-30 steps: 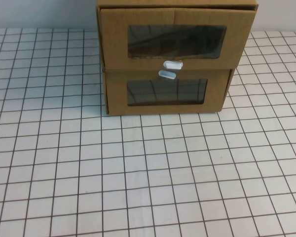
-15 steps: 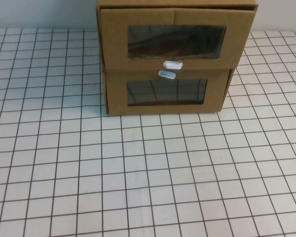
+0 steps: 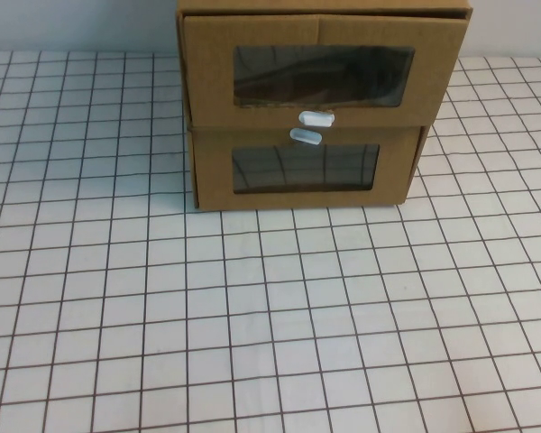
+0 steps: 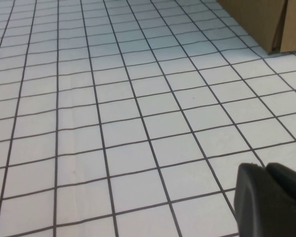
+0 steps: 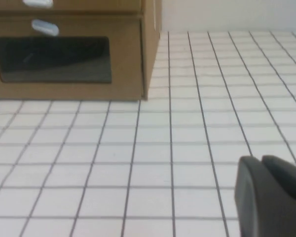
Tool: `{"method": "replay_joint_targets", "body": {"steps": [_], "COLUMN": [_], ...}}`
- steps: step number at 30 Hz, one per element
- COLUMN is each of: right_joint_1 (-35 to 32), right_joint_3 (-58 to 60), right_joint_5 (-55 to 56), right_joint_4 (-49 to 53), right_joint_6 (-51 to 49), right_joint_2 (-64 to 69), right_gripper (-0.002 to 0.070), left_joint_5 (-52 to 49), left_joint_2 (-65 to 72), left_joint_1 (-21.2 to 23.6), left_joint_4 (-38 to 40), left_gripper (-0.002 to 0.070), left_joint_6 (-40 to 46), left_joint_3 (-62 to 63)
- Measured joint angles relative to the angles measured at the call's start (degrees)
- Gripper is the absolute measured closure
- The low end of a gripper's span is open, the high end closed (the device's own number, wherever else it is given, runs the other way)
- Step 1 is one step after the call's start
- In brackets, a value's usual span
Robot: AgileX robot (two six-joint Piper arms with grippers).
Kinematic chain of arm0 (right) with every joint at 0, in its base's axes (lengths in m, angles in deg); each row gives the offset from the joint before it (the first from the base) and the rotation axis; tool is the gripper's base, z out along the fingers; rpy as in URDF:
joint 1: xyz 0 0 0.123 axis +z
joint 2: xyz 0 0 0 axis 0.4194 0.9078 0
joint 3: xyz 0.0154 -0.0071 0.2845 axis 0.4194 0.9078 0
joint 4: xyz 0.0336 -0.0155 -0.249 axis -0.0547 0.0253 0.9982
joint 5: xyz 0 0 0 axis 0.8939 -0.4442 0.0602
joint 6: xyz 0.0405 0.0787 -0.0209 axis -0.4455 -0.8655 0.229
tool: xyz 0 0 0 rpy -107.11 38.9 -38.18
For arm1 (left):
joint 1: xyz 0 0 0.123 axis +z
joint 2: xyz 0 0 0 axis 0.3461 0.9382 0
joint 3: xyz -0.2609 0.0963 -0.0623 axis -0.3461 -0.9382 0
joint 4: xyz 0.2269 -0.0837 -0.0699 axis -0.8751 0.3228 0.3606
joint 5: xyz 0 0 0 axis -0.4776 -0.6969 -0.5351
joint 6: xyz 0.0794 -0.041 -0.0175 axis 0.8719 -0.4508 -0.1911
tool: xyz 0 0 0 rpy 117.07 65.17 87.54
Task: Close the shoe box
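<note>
High view: nothing is shifting across the last second; the shoe box (image 3: pixel 311 104) is sitting at the far middle of the gridded bench (image 3: pixel 252 316), the upper drawer (image 3: pixel 320 72) jutting slightly forward, so closing seems not yet begun. Neither arm is showing.

Left wrist view: the left gripper (image 4: pixel 271 200) is hovering over bare bench, fingers apparently pressed together, empty.

Right wrist view: the right gripper (image 5: pixel 269 195) is hanging likewise, apart from the box.

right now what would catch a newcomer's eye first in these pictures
The brown cardboard shoe box at the far middle of the gridded table stands out: two stacked drawers with dark windows and white pull tabs, the upper front jutting slightly past the lower. Neither arm shows in the high view; the left gripper and right gripper appear only as dark tips low over the grid, away from the box.
</note>
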Motion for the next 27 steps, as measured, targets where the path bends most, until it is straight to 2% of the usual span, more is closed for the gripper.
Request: {"method": "replay_joint_targets", "body": {"steps": [5, 27], "right_joint_1": [-1.44, -1.67], "right_joint_3": [4.17, 4.17], "right_joint_5": [-2.26, -3.4], "right_joint_4": [-0.63, -0.63], "right_joint_6": [0.0, 0.14], "right_joint_2": [-0.42, -0.42], "right_gripper": [0.0689, 0.0689], "left_joint_5": [-0.02, -0.12], "left_joint_2": [-0.1, -0.1], "left_joint_1": [0.0, 0.0], "left_joint_4": [0.0, 0.0], "left_gripper": [0.068, 0.068], "left_joint_6": [-0.1, -0.1], "left_joint_3": [0.0, 0.0]}}
